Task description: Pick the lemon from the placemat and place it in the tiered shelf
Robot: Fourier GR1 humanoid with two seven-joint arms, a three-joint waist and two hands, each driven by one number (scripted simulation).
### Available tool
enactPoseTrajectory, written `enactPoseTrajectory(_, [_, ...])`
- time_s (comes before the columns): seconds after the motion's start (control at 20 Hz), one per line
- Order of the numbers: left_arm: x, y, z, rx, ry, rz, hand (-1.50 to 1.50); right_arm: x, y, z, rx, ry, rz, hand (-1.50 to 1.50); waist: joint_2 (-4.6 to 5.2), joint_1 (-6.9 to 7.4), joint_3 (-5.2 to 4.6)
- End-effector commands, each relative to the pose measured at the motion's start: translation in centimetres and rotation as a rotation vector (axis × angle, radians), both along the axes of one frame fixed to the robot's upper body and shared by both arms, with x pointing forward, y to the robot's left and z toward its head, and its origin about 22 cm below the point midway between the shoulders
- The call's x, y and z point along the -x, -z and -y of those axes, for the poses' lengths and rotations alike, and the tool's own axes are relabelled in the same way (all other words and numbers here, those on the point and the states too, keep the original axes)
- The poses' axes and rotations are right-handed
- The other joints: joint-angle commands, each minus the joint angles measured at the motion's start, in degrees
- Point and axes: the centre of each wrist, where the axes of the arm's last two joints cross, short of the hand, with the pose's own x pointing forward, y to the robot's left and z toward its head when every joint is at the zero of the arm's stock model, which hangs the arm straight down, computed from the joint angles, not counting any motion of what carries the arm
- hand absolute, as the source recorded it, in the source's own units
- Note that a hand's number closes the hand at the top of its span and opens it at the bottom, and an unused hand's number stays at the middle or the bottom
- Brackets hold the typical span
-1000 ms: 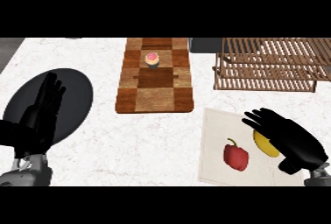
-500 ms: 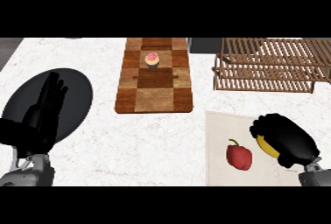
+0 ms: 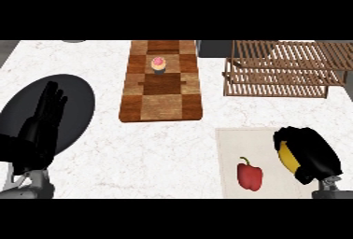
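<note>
**Right hand curled over the lemon on the placemat**

I take the placemat [image 3: 272, 140] as my landmark. The lemon [image 3: 286, 158] lies on its right half, mostly hidden under my right hand [image 3: 312, 155], whose fingers are curled round the fruit; only a yellow sliver shows at the hand's left edge. Just left of the lemon, still on the mat, lies a red bell pepper [image 3: 250, 175], close to the hand but apart from it.

I judge the lemon light, stiff enough to take a squeeze, with a rounded, waxy skin that could roll or slip. I would wrap it across its middle, thumb opposite fingers, not at a tapered end.

The tiered shelf [image 3: 283, 70] stands beyond the mat's far edge, and I see nothing on its slats. Far left of the mat, a checkered wooden board carries a cupcake [image 3: 158, 64]. My left hand [image 3: 41, 126] rests open, fingers up, over a black plate [image 3: 76, 93].
</note>
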Motion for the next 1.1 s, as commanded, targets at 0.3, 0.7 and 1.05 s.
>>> enactPoseTrajectory(0.3, [-0.1, 0.1, -0.7, 0.001, -0.004, 0.0, 0.0, 0.6, -5.8, -6.1, -0.461, 0.247, -0.022, 1.5, 0.31, -0.18, 1.74])
enactPoseTrajectory(0.7, [1.3, 1.3, -0.1, 0.014, 0.016, 0.0, 0.0, 3.8, -16.9, -6.3, -0.662, 0.465, 0.28, 1.5, 0.34, 0.61, 1.7])
enactPoseTrajectory(1.05, [0.2, -0.3, 1.0, -0.012, 0.012, 0.007, 0.0, 4.2, -23.7, -3.9, -0.599, 0.57, 0.356, 1.5, 0.76, 1.03, 1.82])
